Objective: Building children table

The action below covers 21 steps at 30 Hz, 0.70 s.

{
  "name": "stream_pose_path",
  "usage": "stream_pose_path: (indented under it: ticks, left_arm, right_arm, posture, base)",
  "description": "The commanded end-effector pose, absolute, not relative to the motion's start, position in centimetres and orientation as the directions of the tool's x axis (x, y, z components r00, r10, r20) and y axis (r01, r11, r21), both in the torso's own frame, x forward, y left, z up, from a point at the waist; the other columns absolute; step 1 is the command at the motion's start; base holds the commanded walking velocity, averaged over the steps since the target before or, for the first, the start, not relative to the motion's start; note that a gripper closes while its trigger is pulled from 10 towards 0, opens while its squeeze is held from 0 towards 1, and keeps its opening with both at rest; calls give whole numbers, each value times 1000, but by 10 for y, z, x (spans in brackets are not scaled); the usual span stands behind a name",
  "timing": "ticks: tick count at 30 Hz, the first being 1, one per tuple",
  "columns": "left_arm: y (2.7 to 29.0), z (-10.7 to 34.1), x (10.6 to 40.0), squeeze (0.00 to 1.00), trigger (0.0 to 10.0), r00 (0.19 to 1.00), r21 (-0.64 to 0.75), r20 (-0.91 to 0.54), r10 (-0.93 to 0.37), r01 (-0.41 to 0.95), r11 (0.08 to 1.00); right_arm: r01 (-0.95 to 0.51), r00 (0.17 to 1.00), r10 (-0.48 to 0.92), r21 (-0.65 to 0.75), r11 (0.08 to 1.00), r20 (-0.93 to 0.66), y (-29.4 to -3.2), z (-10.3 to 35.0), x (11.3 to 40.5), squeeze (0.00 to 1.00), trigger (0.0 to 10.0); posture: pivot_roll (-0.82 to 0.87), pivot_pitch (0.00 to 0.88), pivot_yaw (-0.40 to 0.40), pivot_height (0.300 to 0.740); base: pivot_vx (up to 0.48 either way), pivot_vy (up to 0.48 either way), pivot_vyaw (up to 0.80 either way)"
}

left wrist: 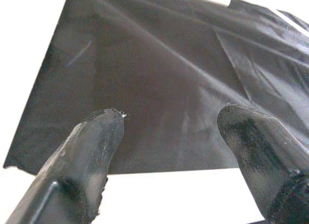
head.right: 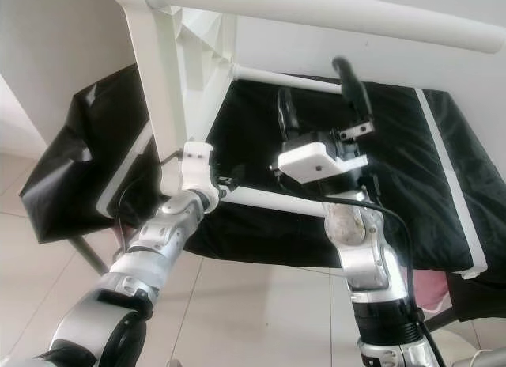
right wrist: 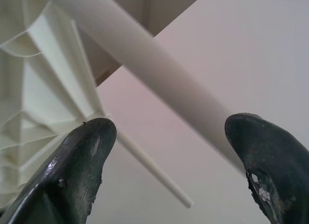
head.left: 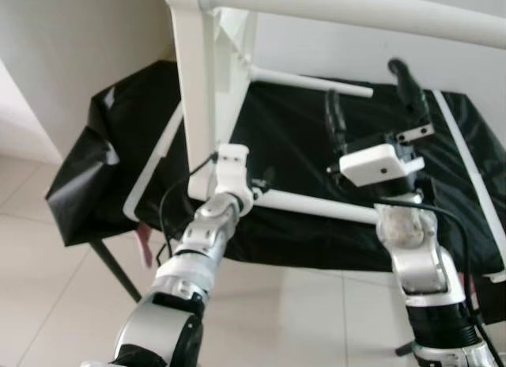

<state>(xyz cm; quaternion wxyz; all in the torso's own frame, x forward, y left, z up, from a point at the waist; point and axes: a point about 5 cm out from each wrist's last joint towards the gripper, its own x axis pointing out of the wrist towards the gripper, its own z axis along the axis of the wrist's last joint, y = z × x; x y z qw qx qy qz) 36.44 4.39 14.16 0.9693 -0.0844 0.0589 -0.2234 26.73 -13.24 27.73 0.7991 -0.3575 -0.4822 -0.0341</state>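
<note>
My right gripper (head.left: pixel 370 98) stood raised over the black cloth (head.left: pixel 316 145), its two fingers spread wide and pinching nothing; in its wrist view the top leg (right wrist: pixel 154 69) crossed the gap between the fingertips at a slant, apart from both. My left gripper (left wrist: pixel 169 147) was also spread and empty, its wrist tucked just beside the near white post (head.left: pixel 194 90); its camera looked down on the cloth with a white edge along the bottom.

The table (head.left: pixel 213 35) sat tipped on the covered stand, its ribbed underside facing my right arm. One leg ran across the top of the head views, a thinner rod (head.left: pixel 312 81) stuck out behind the right fingers, and another (head.left: pixel 316 205) lay on the cloth between my two wrists.

I judged the step to be taking hold of a leg to seat it. To do it well I meant to square the right fingers across the leg before closing, brace the post with the left, and keep the frame from sliding on the slick cloth.
</note>
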Motion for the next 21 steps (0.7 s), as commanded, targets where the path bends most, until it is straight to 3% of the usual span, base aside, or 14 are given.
stream_pose_path:
  ticks: [1, 10, 21]
  left_arm:
    - [34, 142, 363, 0, 10000, 852, -175, -69, -520, 503, 847]
    - [35, 144, 364, 0, 10000, 853, -173, -66, -518, 501, 848]
    - [34, 143, 366, 0, 10000, 853, -177, -66, -518, 501, 847]
  right_arm:
    - [467, 483, 262, -499, 730, 836, -135, 292, 271, 0, 10000]
    - [505, 475, 251, -495, 707, 843, -132, 305, 276, 0, 10000]
    - [647, 464, 256, -522, 557, 848, -131, 312, 286, 0, 10000]
  posture:
    - [-34, 30, 10, 740]
    - [-31, 38, 10, 740]
    - [-48, 35, 13, 740]
  base:
    - [0, 0, 0]
    - [0, 0, 0]
    - [0, 0, 0]
